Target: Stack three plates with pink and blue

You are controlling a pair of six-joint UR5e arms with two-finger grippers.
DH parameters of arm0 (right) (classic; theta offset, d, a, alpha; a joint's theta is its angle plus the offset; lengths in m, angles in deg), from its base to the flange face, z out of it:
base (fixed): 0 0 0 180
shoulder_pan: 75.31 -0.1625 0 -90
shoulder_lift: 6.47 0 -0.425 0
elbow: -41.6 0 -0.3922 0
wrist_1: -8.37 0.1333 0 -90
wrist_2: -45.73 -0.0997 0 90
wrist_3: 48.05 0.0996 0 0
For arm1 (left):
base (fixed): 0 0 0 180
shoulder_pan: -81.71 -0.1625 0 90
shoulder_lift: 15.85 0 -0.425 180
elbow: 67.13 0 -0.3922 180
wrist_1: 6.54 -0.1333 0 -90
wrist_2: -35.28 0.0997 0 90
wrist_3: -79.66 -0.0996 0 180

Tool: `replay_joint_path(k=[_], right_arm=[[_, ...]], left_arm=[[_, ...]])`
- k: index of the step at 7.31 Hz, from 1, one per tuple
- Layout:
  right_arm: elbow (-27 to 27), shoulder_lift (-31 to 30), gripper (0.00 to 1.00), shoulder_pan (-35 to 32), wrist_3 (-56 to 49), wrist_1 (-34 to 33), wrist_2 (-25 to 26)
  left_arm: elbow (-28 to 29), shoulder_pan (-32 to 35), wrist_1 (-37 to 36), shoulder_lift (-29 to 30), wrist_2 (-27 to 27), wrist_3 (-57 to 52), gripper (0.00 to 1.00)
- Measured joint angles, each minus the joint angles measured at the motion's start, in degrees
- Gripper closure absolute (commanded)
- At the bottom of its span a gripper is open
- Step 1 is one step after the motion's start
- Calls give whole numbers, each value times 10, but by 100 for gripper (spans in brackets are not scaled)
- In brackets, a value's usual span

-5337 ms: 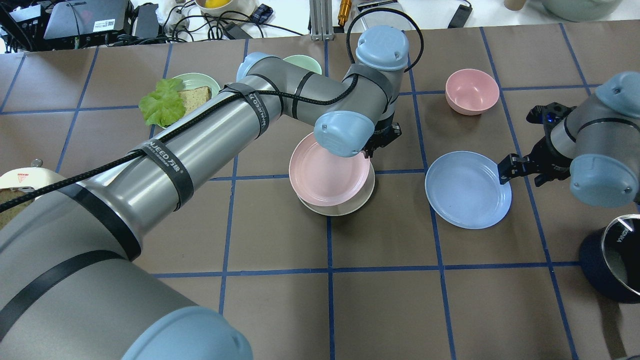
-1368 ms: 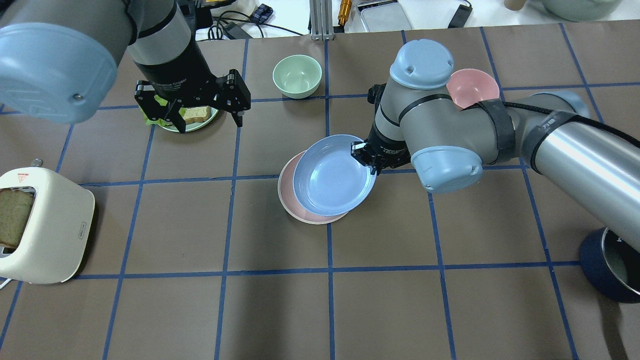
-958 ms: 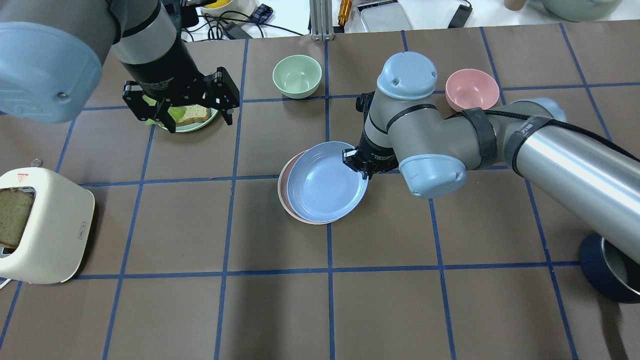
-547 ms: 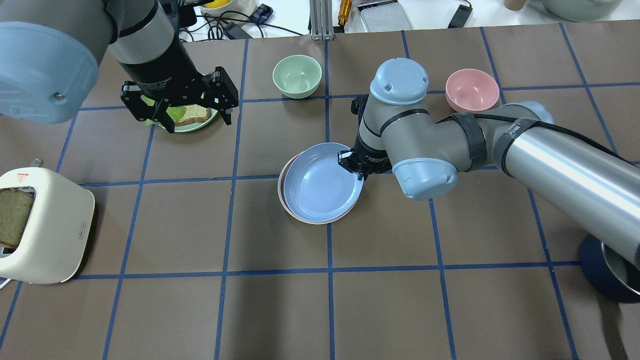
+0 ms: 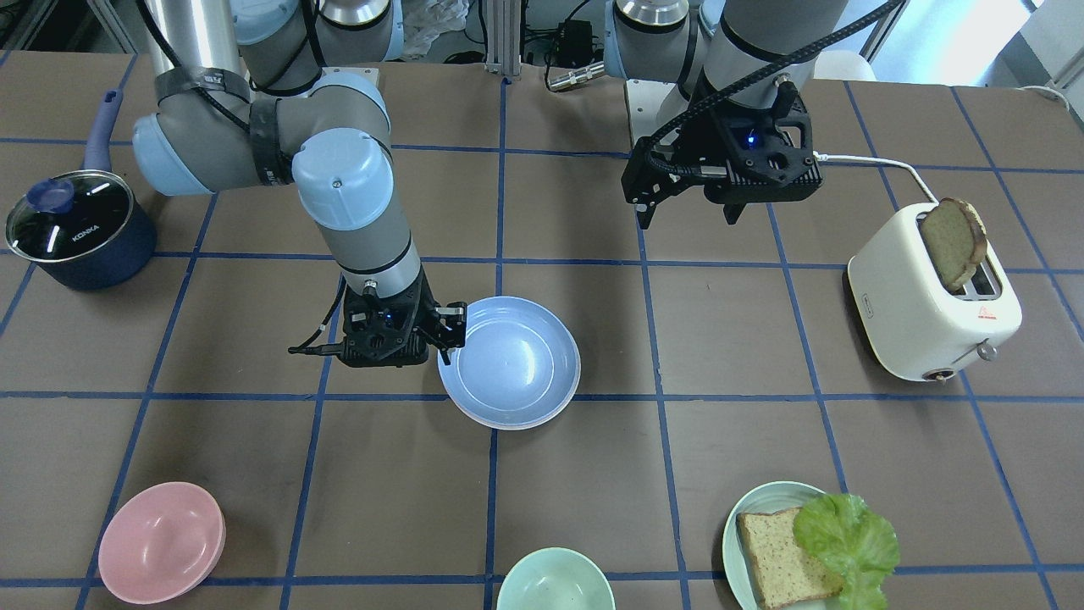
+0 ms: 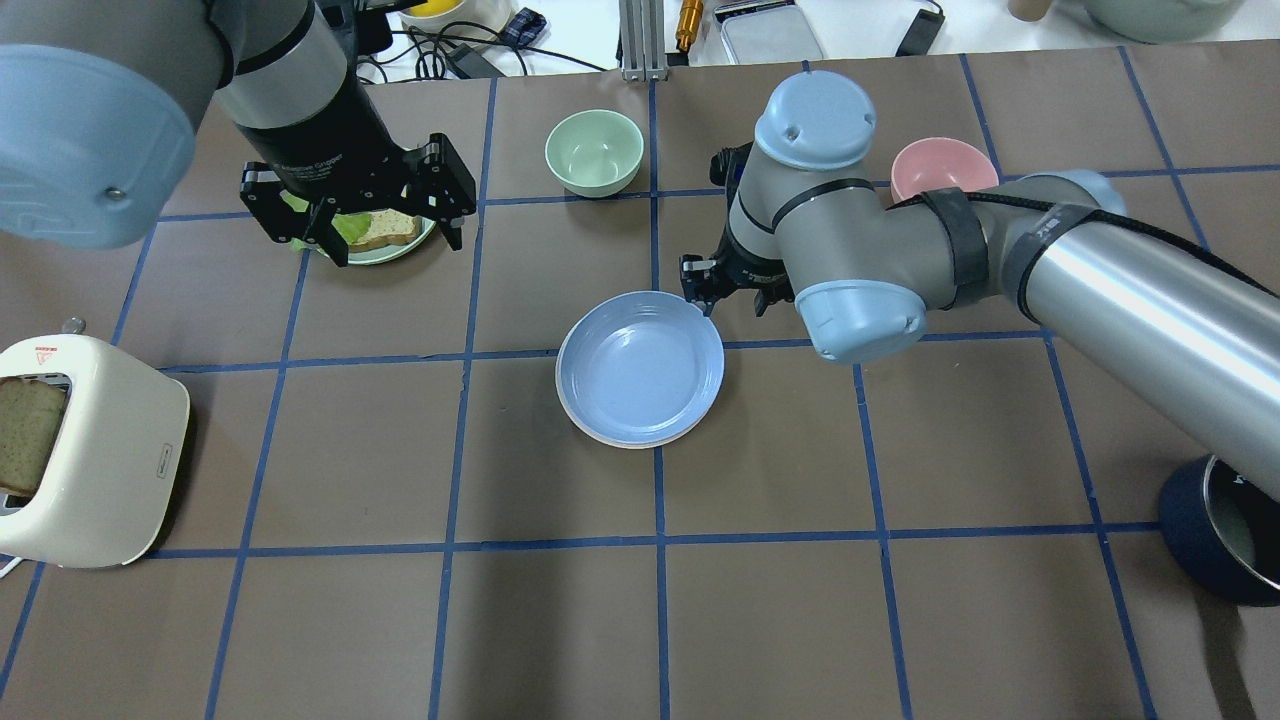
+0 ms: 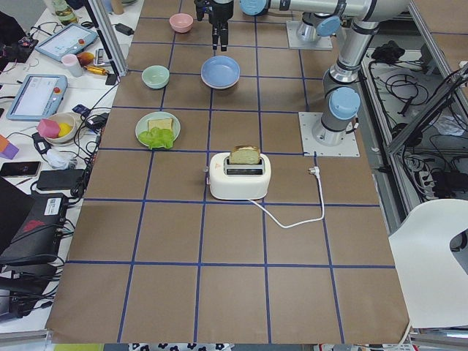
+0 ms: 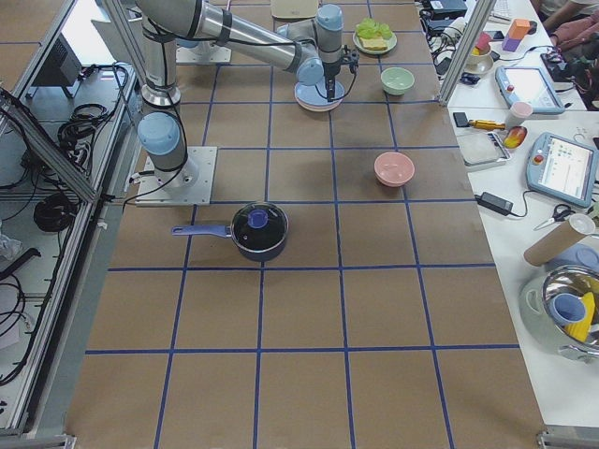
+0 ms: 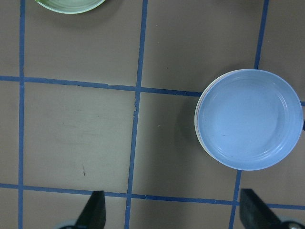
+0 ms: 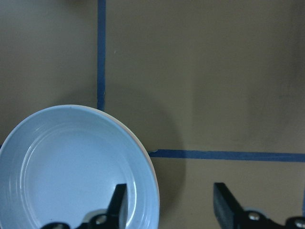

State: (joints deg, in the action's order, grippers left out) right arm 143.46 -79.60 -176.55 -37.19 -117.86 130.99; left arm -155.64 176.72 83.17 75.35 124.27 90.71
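The light blue plate [image 6: 640, 368] lies flat on top of the stack in the middle of the table, and also shows in the front view [image 5: 508, 363]. A thin cream rim [image 6: 600, 437] of the white plate peeks out beneath it. The pink plate is hidden under the blue one. My right gripper [image 6: 727, 297] is partly open and empty, just off the plate's far right rim. In the right wrist view [image 10: 170, 207] one finger is over the rim and the other is over the table. My left gripper [image 6: 355, 215] is open and empty, high above the bare table.
A pale green plate [image 5: 762, 496] with bread and lettuce is at the far left. A green bowl [image 6: 594, 152] and a pink bowl [image 6: 945, 170] stand at the far side. A toaster [image 6: 90, 450] stands at the left and a dark pot [image 5: 80, 224] at the right.
The right gripper brought the blue plate down onto the pink and white plates, let it go and is still opening by the rim. The left arm has hardly moved in the last second.
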Motion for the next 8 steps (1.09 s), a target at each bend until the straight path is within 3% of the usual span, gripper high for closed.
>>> replay_joint_path(k=[1, 4, 8], right_arm=[[-32, -6, 1, 22, -21, 41, 11], [-118, -53, 0, 70, -58, 170, 57], [-128, -142, 0, 116, -94, 300, 47]], left_arm=[[0, 0, 0, 0, 0, 0, 0], [0, 0, 0, 0, 1, -1, 0], [0, 0, 0, -1, 1, -1, 0]])
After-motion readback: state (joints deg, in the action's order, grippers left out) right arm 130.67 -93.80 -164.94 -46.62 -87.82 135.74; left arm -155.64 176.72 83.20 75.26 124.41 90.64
